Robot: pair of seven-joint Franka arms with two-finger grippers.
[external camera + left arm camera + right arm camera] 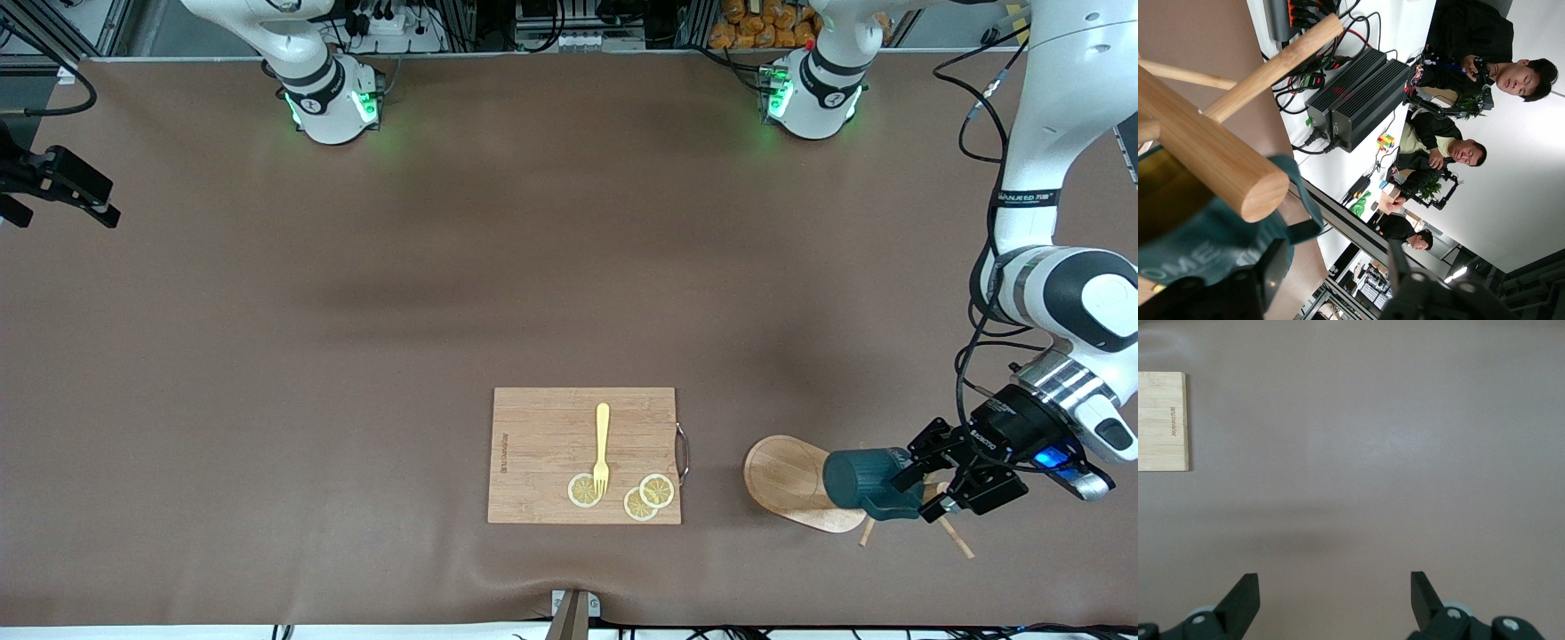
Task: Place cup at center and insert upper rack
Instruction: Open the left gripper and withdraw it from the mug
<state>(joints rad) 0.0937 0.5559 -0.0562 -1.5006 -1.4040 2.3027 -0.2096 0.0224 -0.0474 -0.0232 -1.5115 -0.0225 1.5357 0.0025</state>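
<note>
- Standing upright toward the left arm's end of the table, the upper rack (787,480) has its oval base flat on the table, beside the cutting board (542,444) on the handle side, a short gap apart.
- The cup (867,480) hangs sideways on the rack's pole, dark teal-green, between the oval base and the left gripper (929,484).
- In the left wrist view the round end of the pole (1238,180) sticks out past the cup's rim (1225,247), with a thin peg (1275,67) angling off it; faint lettering shows on the cup's wall.
- The left gripper is down at the cup, one black finger (1271,273) against the cup's rim; its fingers are opening to let go of the cup.
- Two thin pegs (956,538) of the rack poke out in the air above the table beneath the left gripper, nearer the front camera than the cup.
- On the cutting board lie a yellow fork (602,449) and three lemon slices (647,498), all at the board's edge nearest the front camera; the fork's tines rest on one slice.
- The right gripper (1335,597) waits over bare table with its fingers spread wide, holding nothing; a corner of the cutting board shows in its wrist view.
</note>
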